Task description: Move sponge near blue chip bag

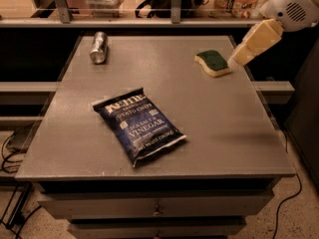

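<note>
The sponge [213, 62], pale yellow with a dark green top, lies on the grey table [209, 133] near its far right edge. The blue chip bag [139, 125], navy with white lettering, lies flat and slanted in the middle-front of the table. My gripper [240, 57] reaches in from the upper right on a white arm; its cream-yellow fingers [255, 41] point down-left, with the tip just right of the sponge and well above the table.
A small silver can [98, 47] lies on its side at the far left of the table. A shelf rail with containers runs behind the table. Drawers sit under the table front. Cables lie on the floor at the left and right.
</note>
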{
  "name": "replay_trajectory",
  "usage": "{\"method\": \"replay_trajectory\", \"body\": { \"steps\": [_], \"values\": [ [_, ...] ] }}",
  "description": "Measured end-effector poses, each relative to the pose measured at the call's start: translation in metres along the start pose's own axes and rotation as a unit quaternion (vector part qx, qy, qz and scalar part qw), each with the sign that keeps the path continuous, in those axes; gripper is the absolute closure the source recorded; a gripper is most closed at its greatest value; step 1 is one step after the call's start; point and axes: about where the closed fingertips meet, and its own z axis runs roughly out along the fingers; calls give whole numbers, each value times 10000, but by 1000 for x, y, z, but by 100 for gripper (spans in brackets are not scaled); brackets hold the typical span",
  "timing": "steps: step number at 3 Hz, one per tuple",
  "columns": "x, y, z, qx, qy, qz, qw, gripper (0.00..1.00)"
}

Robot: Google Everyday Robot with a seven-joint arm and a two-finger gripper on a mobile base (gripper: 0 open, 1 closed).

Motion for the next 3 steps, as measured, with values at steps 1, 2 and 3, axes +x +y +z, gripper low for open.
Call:
{"method": "replay_trajectory", "body": {
  "steps": [1,2,3],
  "values": [
    [-13,-17,24,-26,-247,269,9993,0],
    [-23,-37,77,-237,-345,528,9977,0],
    [-23,-37,77,-238,-345,528,9977,0]
  ]
}}
